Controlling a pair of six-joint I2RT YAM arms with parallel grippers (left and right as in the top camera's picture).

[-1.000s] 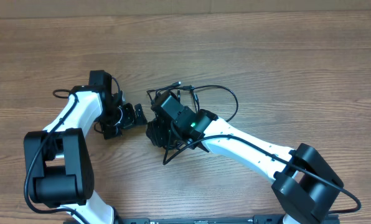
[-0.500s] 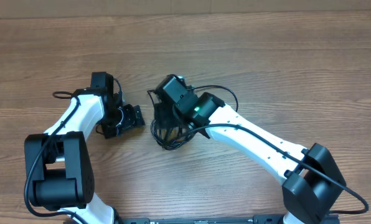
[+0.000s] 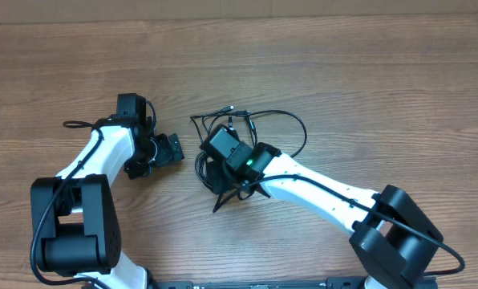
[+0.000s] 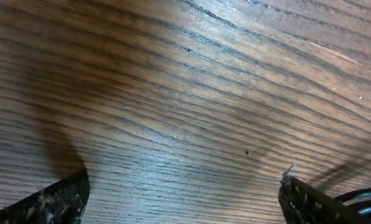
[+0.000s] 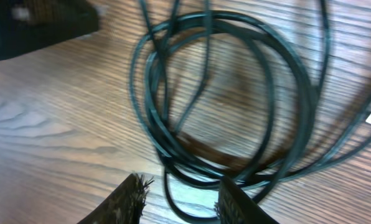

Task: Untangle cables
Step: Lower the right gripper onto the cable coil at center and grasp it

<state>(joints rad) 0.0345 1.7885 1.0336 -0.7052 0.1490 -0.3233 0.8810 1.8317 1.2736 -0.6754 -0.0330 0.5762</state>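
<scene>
with my right gripper [image 5: 184, 196] half parted above the cables [image 5: 153, 134] coiled on the table [image 4: 185, 93], and my left gripper [image 4: 182, 186] wide open over bare wood beside them, closing now would catch none of the loops.

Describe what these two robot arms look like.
Both the left arm and right arm have white tubular links, bulky black joints and black jaws. Thin black wires run along each; a small green light glows on the right one.
</scene>
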